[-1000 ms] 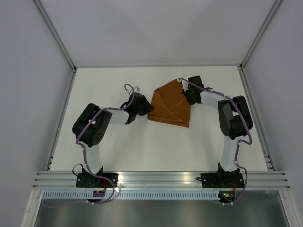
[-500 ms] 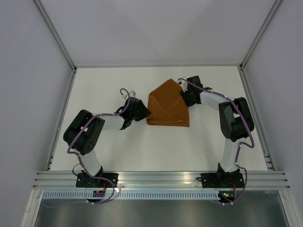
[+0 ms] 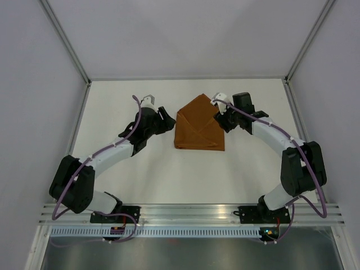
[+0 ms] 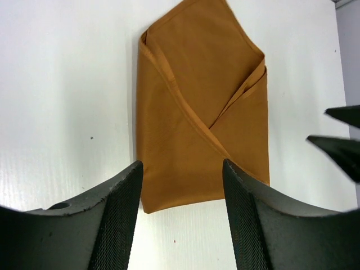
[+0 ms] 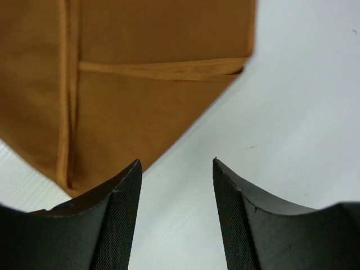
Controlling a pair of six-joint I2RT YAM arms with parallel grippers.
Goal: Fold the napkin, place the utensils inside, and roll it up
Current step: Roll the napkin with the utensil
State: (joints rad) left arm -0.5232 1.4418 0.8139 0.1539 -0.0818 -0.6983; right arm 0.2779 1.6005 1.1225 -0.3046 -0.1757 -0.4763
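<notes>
The rust-orange napkin (image 3: 198,126) lies folded on the white table, pointed at the far end, with overlapping flaps crossing its middle. My left gripper (image 3: 168,121) is open and empty just off its left edge. In the left wrist view the napkin (image 4: 202,107) lies ahead of my open gripper (image 4: 181,164). My right gripper (image 3: 221,120) is open and empty at the napkin's right edge. In the right wrist view the gripper (image 5: 176,162) hovers over bare table beside the napkin (image 5: 129,84). The knife is not in view.
The white table (image 3: 169,174) is walled by grey panels, with metal posts at the back corners. An aluminium rail (image 3: 191,214) runs along the near edge, where the arm bases are bolted. The right gripper's fingertips (image 4: 337,146) show at the right of the left wrist view.
The napkin's left side has been squared up, so both side edges now run straight. My left arm has lifted, its elbow swinging out to the near left. The right arm's elbow has swung out to the near right.
</notes>
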